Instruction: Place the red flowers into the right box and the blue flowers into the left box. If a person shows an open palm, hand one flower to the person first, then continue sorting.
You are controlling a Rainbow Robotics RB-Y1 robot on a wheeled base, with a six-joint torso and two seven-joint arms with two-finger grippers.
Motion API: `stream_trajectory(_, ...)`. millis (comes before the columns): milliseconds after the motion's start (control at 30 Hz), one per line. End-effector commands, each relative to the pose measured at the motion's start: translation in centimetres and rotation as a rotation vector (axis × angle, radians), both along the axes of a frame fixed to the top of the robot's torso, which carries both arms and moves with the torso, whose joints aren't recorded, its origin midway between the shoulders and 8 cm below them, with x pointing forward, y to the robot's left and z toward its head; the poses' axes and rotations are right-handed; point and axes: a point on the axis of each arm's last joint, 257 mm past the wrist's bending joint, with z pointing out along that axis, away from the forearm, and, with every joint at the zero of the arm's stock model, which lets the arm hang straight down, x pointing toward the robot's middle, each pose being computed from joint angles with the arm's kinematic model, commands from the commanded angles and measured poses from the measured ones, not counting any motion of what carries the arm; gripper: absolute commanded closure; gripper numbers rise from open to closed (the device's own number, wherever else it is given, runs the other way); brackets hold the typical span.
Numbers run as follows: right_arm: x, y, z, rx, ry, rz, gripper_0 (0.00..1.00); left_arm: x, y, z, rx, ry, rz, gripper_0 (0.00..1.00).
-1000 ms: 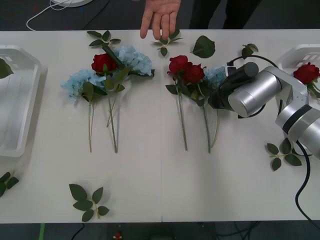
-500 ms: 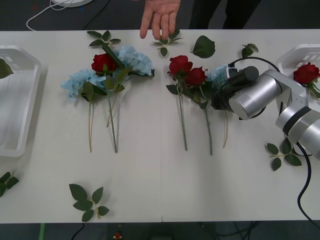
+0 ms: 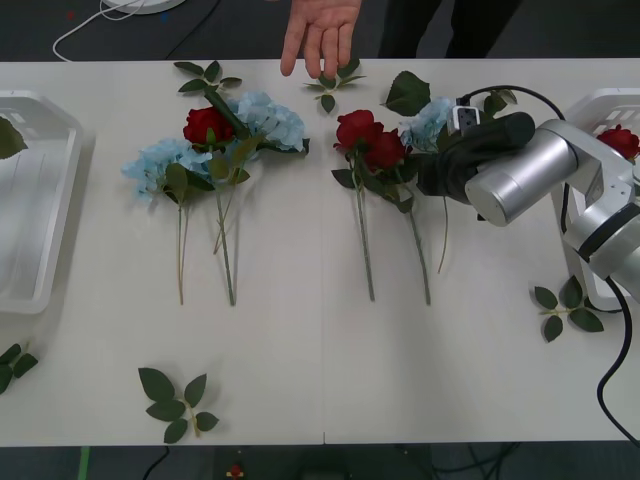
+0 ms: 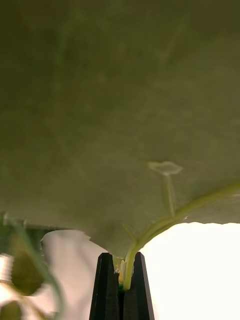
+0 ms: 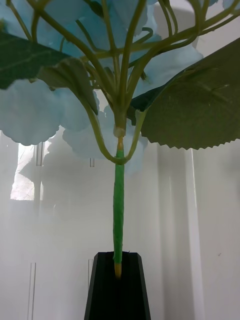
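right fingers (image 4: 120,280) clenched on blue flower (image 3: 430,122) stem, lifted off surface (image 3: 300,340) near red roses (image 3: 370,140) | left fingers (image 5: 118,280) grip another blue stem | risk: leaves snag roses, dragging them

The right arm (image 3: 520,175) is a brushed-silver cylinder with black joints, a black wrist housing and black cables looping alongside; black tapered fingers (image 4: 106,290).

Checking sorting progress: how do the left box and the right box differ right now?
The right box holds a red rose; the left box shows a green leaf at its rim. The right arm hides part of the right box; nothing covers the left box. Both are shallow white trays.
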Motion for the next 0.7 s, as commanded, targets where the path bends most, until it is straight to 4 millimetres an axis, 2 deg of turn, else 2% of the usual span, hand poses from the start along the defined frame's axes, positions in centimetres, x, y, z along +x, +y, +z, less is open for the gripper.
stream_trajectory(33,0.8,-2.4,7.9,0.074,-0.167,-0.009,1.0,-0.2,0.3,-0.1,0.0,0.001,0.011,0.99)
stream_trajectory(100,0.7,-2.8,9.7,0.091,-0.217,-0.003,1.0,-0.2,0.3,-0.1,0.0,0.001,0.011,0.99)
stream_trajectory(200,0.0,-3.6,13.9,0.121,-0.343,0.017,1.0,-0.2,0.3,-0.1,0.0,0.001,0.011,0.99)
stream_trajectory(233,-0.2,-3.6,14.5,0.122,-0.364,0.024,1.0,-0.2,0.3,-0.1,0.0,0.001,0.011,0.99)
stream_trajectory(267,-0.3,-3.6,16.0,0.118,-0.42,0.036,1.0,-0.2,0.3,-0.1,0.0,0.001,0.011,0.99)
stream_trajectory(467,0.0,-3.5,23.0,-0.025,-0.721,0.104,1.0,-0.2,0.3,-0.1,0.0,0.001,0.011,0.97)
stream_trajectory(567,0.2,-2.4,25.6,-0.085,-0.817,0.129,1.0,-0.2,0.3,-0.1,0.0,0.001,0.011,0.87)
stream_trajectory(600,0.3,-1.4,26.9,-0.085,-0.851,0.138,1.0,-0.2,0.3,-0.1,0.0,0.001,0.011,0.83)
stream_trajectory(700,0.4,0.4,29.1,-0.069,-0.897,0.154,1.0,-0.2,0.3,-0.1,0.0,0.001,0.011,0.81)
